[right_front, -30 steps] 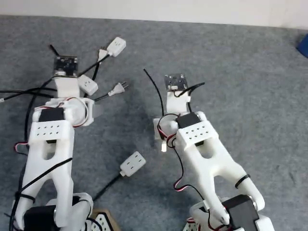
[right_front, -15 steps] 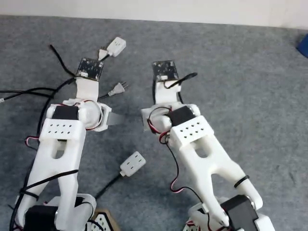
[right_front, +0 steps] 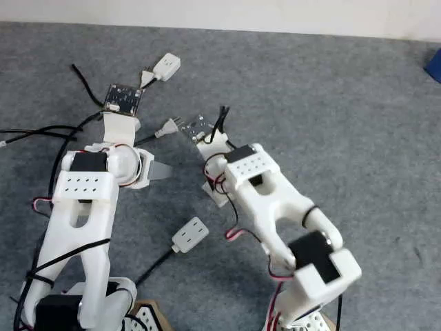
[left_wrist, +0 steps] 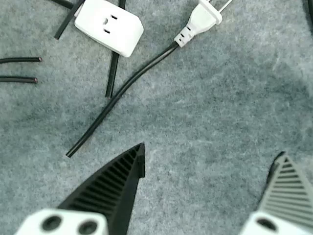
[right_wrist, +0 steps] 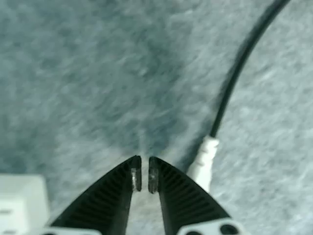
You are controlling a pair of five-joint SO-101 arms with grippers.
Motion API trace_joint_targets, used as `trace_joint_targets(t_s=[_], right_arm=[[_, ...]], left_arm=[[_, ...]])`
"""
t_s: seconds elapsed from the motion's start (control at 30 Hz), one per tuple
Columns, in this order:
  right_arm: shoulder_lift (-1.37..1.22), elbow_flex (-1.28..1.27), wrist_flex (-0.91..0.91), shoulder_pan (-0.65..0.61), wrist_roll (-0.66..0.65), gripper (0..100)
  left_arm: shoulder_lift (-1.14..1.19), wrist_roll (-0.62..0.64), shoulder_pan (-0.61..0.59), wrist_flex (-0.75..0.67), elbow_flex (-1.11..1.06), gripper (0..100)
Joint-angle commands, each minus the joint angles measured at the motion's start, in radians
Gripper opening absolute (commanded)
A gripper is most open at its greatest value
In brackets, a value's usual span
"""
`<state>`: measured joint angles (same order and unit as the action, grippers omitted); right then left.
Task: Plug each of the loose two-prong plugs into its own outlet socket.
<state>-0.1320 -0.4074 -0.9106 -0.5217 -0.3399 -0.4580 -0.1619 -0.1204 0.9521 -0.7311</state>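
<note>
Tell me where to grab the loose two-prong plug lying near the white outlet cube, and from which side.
Probably the white moulded body of the plug, from straight above, closing across its width. It lies flat on the carpet, with bare prongs at one end and the black cord leaving the other, so only its two long sides are free.

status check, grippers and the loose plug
Left gripper open, empty, over the carpet. Right gripper shut, empty, beside the plug. Plug loose on carpet, apart from the socket. Loose black cables by the socket.
</note>
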Motion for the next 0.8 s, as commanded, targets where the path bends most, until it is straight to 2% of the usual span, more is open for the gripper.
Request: trace_joint_targets(t_s=[0.0,0.3,0.47,0.77], right_arm=[[0.001,0.101,0.013,0.051,-0.037,3.4],[0.093,0.265,-0.242,0.071,-0.043,3.5],[0.001,0.26,-0.242,0.073,-0.109,3.5],[-0.156,0.317,-0.193,0.091,-0.146,3.5]], left_arm=[[-0.004,-0.032,-0.01,0.003,0.004,39],[-0.002,-0.038,-0.01,-0.011,0.002,39],[-0.002,-0.038,-0.01,-0.008,0.002,39],[-0.002,-0.038,-0.01,-0.006,0.001,39]])
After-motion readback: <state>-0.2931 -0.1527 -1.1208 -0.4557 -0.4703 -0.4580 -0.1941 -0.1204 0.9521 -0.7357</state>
